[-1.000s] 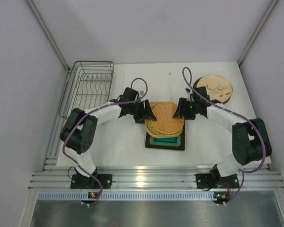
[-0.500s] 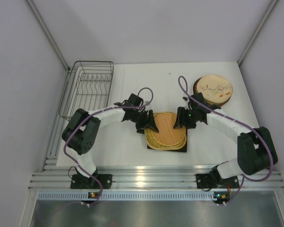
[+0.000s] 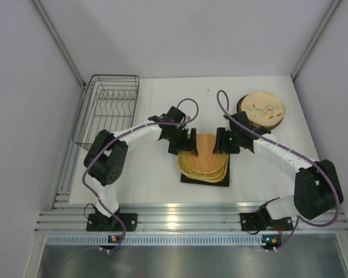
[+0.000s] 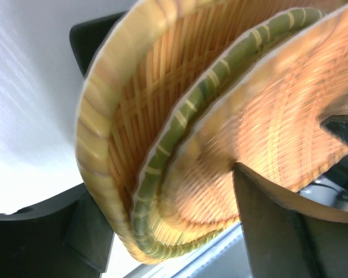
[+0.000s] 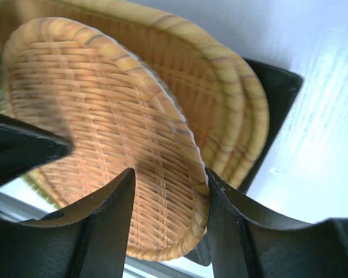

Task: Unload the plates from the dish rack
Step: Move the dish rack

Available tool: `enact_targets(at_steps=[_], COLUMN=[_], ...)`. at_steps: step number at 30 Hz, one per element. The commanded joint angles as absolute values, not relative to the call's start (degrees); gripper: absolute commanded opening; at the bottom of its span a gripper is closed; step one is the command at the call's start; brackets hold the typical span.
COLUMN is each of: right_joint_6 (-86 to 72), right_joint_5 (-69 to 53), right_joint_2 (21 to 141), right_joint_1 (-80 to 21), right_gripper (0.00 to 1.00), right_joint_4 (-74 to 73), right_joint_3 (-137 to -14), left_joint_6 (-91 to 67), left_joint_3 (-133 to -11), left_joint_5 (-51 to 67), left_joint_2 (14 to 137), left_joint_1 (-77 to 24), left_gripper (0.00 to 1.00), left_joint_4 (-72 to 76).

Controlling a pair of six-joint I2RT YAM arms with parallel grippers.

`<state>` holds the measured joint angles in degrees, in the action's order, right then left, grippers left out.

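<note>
White desk (image 3: 153, 174), grey walls (image 3: 191, 35): right pincer (image 3: 219, 143) is open astride the rim of the top woven plate (image 3: 206, 152), left pincer (image 3: 191, 142) gapes at its rim.

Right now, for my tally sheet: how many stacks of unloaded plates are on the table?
2: the woven-topped stack in the middle, and the cream-topped stack at the back right. Lower plates in each may be hidden.

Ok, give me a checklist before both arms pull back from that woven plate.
1. No plates in the dish rack: ok.
2. The top woven plate lies over the stack: ok.
3. The right pincer off its rim: not ok, fingers are open around it.
4. The left pincer released: ok.
5. Gap between the right arm and the round plates: cannot tell.
</note>
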<state>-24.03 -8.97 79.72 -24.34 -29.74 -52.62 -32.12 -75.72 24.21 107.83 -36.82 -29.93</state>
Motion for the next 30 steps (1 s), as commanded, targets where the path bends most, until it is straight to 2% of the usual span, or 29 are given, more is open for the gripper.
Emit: enact_targets(at_steps=[1,5,12,16,22,26,30], right_joint_6=[-25.2,-25.0,-25.0,-24.7,-24.4,-24.3,-26.0], right_joint_5=[-11.6,-11.8,-10.5,-7.0,-5.2,-3.1,4.0], right_joint_2=[78.0,77.8,76.6,76.0,75.1,73.0,67.1], right_joint_1=[-27.0,-27.0,-27.0,-27.0,-26.9,-27.0,-26.9], right_gripper=[0.49,0.51,0.54,0.62,0.79,0.85,0.86], right_joint_4=[-28.3,-28.7,-29.1,-31.2,-33.3,-35.3,-37.4], right_joint_3=[-53.6,-52.6,-51.0,-51.2,-52.0,-52.6,-53.2], left_joint_6=[-30.2,-30.1,-31.7,-30.7,-31.2,-32.2,-31.0], left_joint_3=[-78.8,-77.2,-75.8,-78.7,-80.7,-79.6,-77.3], left_joint_5=[20.9,21.3,15.3,8.3,7.4,3.2,-6.7], left_joint_2=[108.6,110.2,105.0,102.7,103.1,99.9,94.7], left_joint_1=[-39.2,-39.2,-39.1,-39.0,-38.5,-38.3,-37.6], left_gripper=[0.85,0.93,0.98,0.98,0.98,0.98,0.96], left_joint_4=[-27.0,-27.7,-25.5,-27.2,-29.5,-30.0,-30.0])
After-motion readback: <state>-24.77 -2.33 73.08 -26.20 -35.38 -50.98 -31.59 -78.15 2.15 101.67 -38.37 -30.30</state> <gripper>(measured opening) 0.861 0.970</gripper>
